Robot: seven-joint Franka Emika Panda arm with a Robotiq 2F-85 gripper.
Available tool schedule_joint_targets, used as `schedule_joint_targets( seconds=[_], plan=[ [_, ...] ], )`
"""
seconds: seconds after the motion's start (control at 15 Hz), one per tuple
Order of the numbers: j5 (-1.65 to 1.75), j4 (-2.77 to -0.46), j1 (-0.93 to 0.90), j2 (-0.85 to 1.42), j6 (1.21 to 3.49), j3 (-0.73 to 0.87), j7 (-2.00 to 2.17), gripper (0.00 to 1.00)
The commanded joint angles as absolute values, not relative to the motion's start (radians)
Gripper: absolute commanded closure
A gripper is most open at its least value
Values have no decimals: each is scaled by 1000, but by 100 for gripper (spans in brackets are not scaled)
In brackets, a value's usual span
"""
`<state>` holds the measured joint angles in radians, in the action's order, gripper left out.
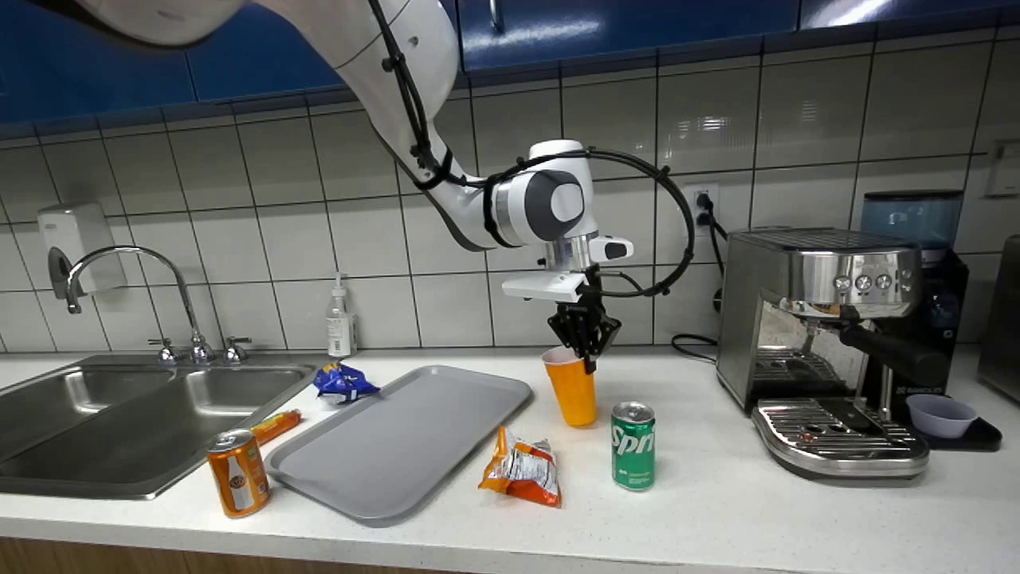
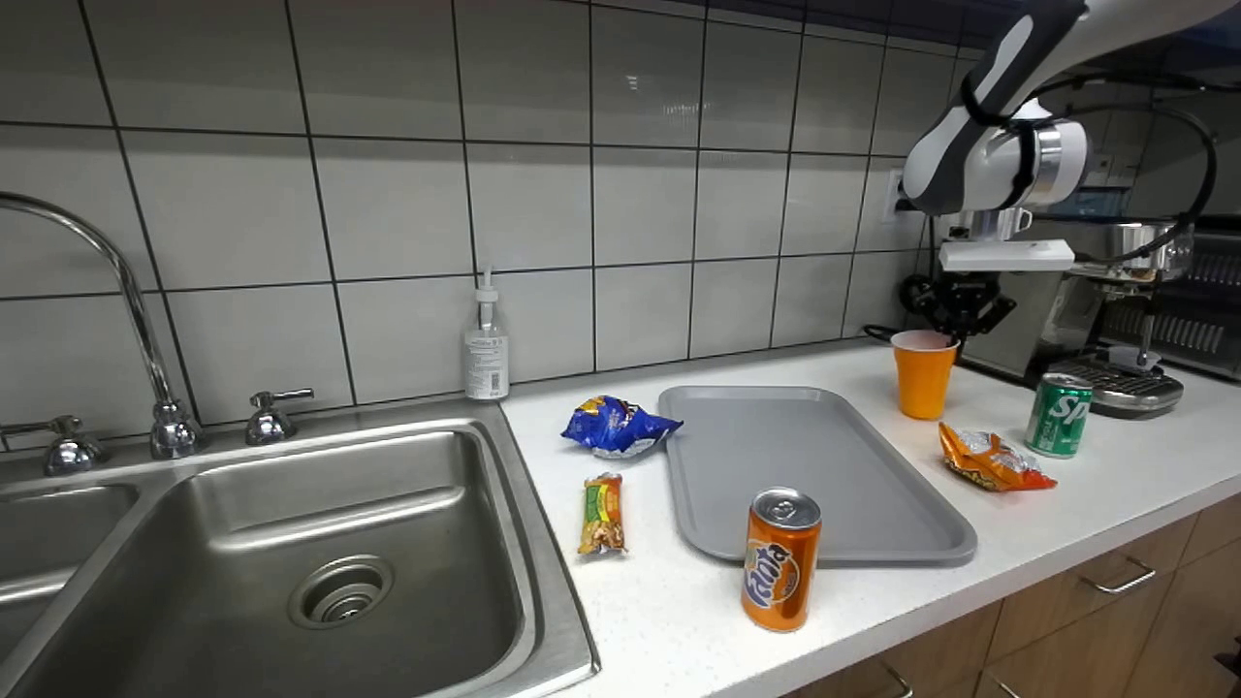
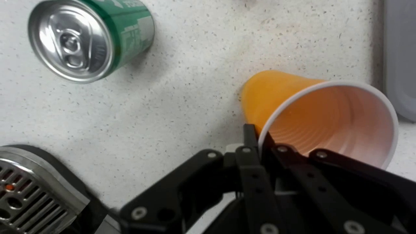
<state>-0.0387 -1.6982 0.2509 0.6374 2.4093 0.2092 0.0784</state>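
Blk jaws pinching tapered cup (image 3: 325, 118), speckled ctr (image 3: 188, 81)

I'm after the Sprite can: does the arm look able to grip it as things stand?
Probably not yet: its end effector is closed on the orange cup and would likely have to release it. Otherwise, the Sprite can stands upright with nothing against it.

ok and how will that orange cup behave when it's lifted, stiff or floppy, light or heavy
The orange cup is probably light: what shows of its inside in the wrist view looks empty. Its thin wall may flex or dent where the gripper pinches it at the rim. Gripped on one side only, it might tilt as it rises.
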Motion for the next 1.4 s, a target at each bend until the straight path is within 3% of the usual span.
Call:
schedule_joint_targets(
  seconds=[0.0, 0.87, 1.33],
  plan=[
    [-62, -1748, 260, 566, 2392, 198, 82, 99],
    [-54, -1999, 178, 315, 2444, 192, 134, 99],
    [-50, -2056, 103, 296, 2485, 165, 198, 99]
  ],
)
